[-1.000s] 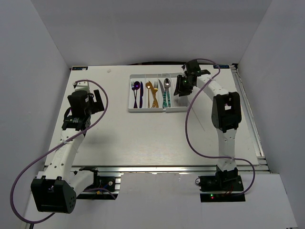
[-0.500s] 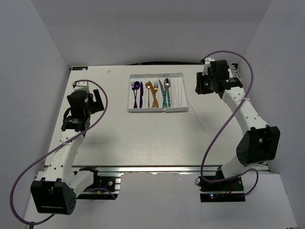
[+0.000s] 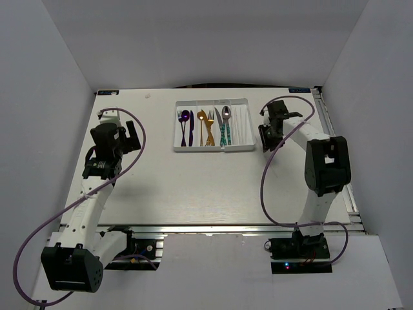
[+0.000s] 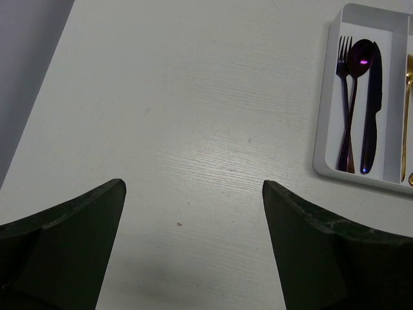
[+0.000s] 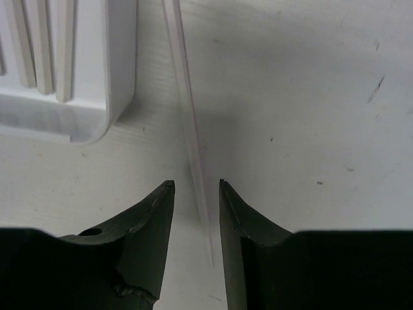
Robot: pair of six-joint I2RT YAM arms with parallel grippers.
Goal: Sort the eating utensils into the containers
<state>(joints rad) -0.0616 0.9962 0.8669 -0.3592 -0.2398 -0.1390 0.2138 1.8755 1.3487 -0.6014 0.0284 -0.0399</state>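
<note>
The white tray (image 3: 213, 150) stands at the table's far middle. Its compartments hold, from left to right, purple utensils (image 3: 186, 126), gold ones (image 3: 205, 126), silver ones with teal handles (image 3: 224, 126) and white chopsticks (image 3: 240, 126). One loose white chopstick (image 5: 187, 110) lies on the table just right of the tray's corner (image 5: 119, 64). My right gripper (image 5: 196, 183) is low over it, slightly open, one finger on each side of the chopstick's thin end; it also shows in the top view (image 3: 264, 139). My left gripper (image 4: 193, 184) is open and empty over bare table, left of the tray (image 4: 322, 129).
White walls close in the table on three sides. A metal rail (image 3: 342, 168) runs along the right edge. The purple cables (image 3: 264, 187) of both arms hang over the table.
My right arm left the tray's right compartment, swung out to the far right, then came back down beside the tray's right edge over the loose chopstick. The left arm has not moved.
</note>
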